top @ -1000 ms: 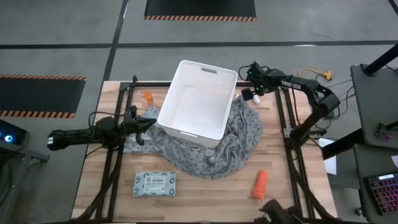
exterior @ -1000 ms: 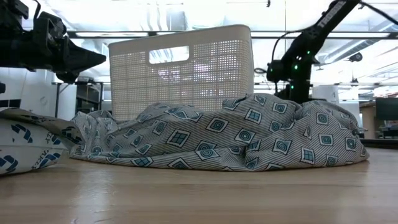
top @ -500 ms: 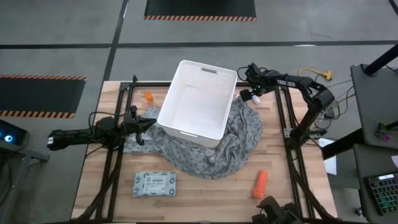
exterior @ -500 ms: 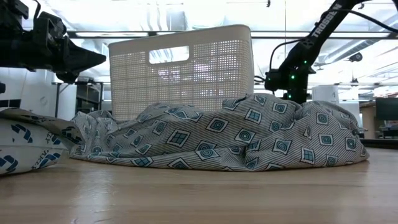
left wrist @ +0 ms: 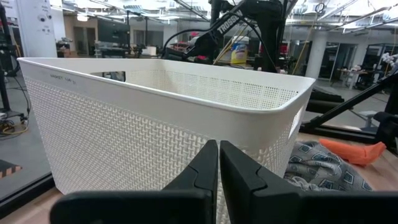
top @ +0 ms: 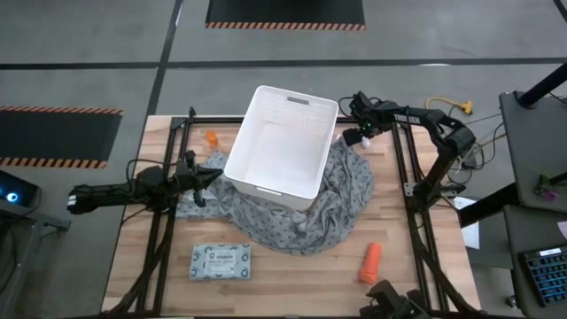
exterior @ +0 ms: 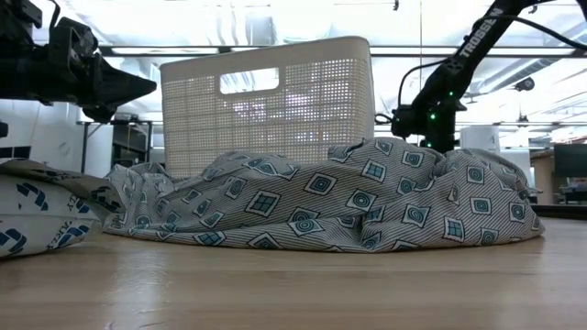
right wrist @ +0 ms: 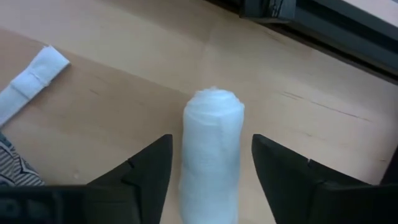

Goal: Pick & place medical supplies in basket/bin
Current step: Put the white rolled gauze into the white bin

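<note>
Table [top: 416,266] carries cloth [top: 341,199], bin [top: 279,142] sitting on it. I see packet [top: 221,261] near front left, tube [top: 370,262] front right, bottle [top: 212,138] left of bin. Left gripper [top: 215,178] hovers at bin's left side, fingers together, empty. Right gripper [top: 361,135] is just right of bin, fingers spread around white roll [right wrist: 211,155].

White lettering "TROSSEN" — on the right arm [exterior: 477,41].
</note>
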`<state>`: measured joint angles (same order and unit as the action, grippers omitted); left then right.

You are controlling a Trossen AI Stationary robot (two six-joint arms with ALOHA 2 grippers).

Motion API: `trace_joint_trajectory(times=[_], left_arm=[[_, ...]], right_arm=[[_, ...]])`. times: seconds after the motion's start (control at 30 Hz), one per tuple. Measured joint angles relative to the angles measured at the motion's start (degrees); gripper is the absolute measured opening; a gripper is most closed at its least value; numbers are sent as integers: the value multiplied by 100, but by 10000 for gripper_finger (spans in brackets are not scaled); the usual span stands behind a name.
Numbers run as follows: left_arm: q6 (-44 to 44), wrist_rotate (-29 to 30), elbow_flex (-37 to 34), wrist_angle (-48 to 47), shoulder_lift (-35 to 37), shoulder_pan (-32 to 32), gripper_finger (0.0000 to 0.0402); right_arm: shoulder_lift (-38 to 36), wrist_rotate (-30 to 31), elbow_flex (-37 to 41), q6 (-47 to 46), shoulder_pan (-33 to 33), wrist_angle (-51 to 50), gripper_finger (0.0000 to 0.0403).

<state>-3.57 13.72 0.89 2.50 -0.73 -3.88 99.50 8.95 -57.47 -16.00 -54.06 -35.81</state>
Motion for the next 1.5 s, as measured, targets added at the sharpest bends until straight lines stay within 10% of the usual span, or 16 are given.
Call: trace_joint_trajectory(times=[0.7,1.5], left_arm=[[0,0,0,7,0,-1,0],[0,0,0,7,1,-1,0]], right_arm=[[-93,0,4,-51,4,-231,61],[-2538,-1000,-1306,55,178,-898,55]])
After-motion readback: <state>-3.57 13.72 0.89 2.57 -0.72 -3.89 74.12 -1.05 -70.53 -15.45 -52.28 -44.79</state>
